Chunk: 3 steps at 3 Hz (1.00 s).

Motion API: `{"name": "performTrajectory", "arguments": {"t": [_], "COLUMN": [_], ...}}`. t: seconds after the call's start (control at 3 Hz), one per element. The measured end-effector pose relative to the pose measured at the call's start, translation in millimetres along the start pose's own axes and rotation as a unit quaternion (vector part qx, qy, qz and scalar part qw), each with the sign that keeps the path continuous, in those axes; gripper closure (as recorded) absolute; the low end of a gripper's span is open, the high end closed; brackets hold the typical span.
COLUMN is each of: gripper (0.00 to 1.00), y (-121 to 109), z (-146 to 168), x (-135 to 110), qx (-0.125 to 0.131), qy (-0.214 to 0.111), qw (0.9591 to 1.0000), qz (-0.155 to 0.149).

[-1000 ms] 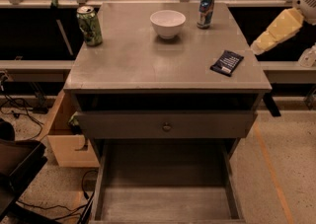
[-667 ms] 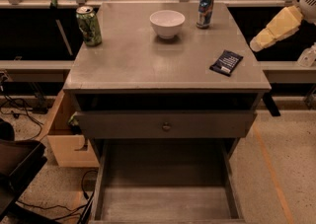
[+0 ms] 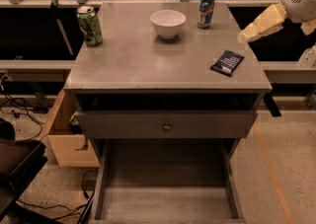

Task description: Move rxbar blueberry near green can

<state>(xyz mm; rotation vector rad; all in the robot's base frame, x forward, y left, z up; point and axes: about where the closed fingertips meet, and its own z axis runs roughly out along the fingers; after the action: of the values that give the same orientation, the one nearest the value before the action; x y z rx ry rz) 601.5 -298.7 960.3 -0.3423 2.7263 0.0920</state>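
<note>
Currently your gripper [image 3: 247,34] hovers at the right edge of the table [image 3: 143,65]; it is open and empty. The snack bar [image 3: 227,62] lies near, below-left of it, and the green can [image 3: 90,25] stands far to its left.

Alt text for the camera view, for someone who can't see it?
The rxbar blueberry lies near the table's right edge, the gripper hovering just beyond it, not touching. The green can stands at the back left, a white bowl and blue can to its right.
</note>
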Motion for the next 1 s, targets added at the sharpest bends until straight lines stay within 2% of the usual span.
{"name": "performTrajectory", "arguments": {"t": [0.33,0.67,1.0], "gripper": [0.0,0.0,0.0], "y": [-3.3,-5.5,-3.6], "z": [19.7,39.1,51.6], "x": [-21.7,-40.4,-51.9], "qx": [0.018,0.064,0.099], "qy": [0.033,0.073,0.084], "qw": [0.9954,0.9794,0.9557], "qz": [0.088,0.177,0.264]}}
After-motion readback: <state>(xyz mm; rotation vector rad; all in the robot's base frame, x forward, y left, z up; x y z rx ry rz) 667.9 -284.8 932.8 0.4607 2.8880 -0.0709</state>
